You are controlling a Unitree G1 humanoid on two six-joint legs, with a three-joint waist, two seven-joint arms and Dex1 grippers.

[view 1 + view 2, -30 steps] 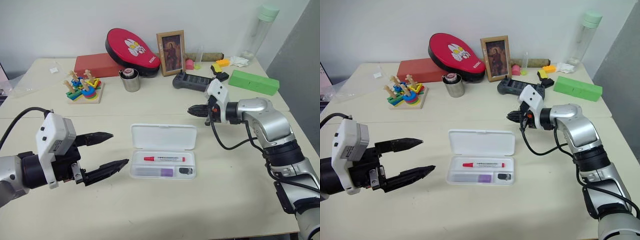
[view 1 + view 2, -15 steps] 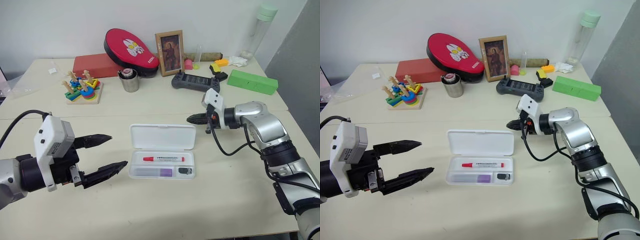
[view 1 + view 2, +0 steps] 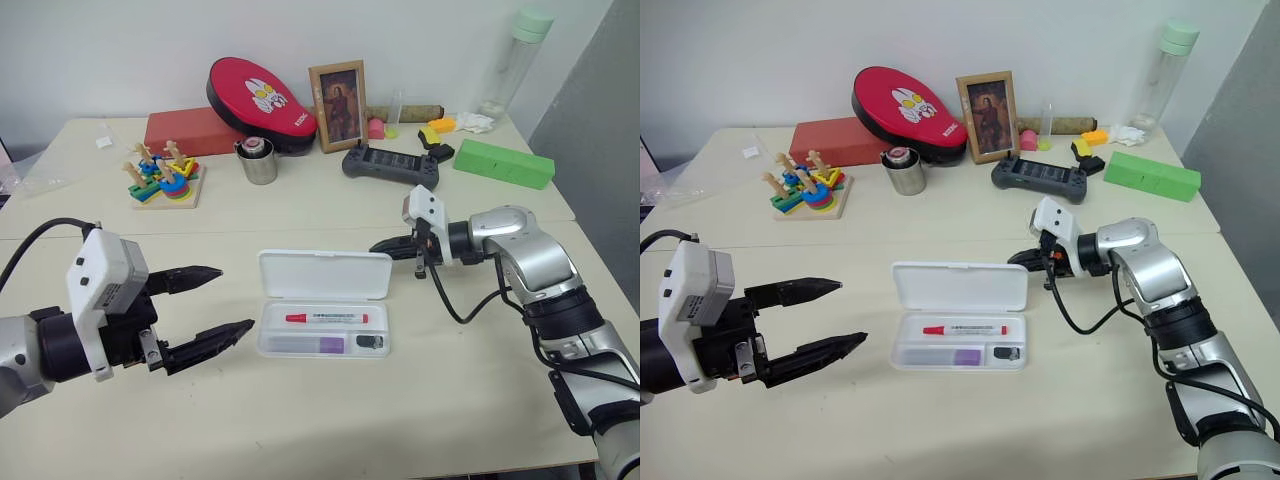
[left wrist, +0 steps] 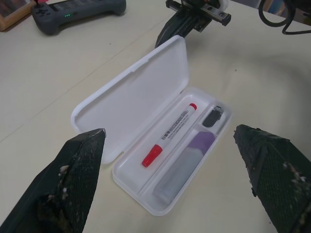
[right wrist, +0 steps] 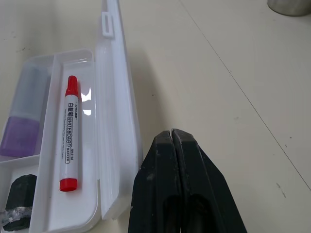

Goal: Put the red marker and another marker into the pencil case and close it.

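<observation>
The white pencil case (image 3: pixel 325 276) lies open in the middle of the table, its lid standing up at a slant. In its tray rest the red marker (image 3: pixel 327 318) and, in front of it, the lilac marker (image 3: pixel 310 344), with a small black item (image 3: pixel 370 342) at the tray's right end. My left gripper (image 3: pixel 210 302) hovers open to the left of the case, holding nothing. My right gripper (image 3: pixel 381 246) is shut and empty, its tip just beyond the lid's far right corner. The right wrist view shows the shut fingers (image 5: pixel 172 160) close beside the lid's edge (image 5: pixel 116 97).
Along the back stand a green box (image 3: pixel 504 163), a black game controller (image 3: pixel 390 164), a framed picture (image 3: pixel 340 92), a red pouch (image 3: pixel 262 92), a metal cup (image 3: pixel 259 160), a wooden stacking toy (image 3: pixel 162 176) and a clear bottle (image 3: pixel 514 60).
My right gripper has swung leftward and come slightly down and nearer, toward the lid's far right corner. The left gripper and the case have stayed put.
</observation>
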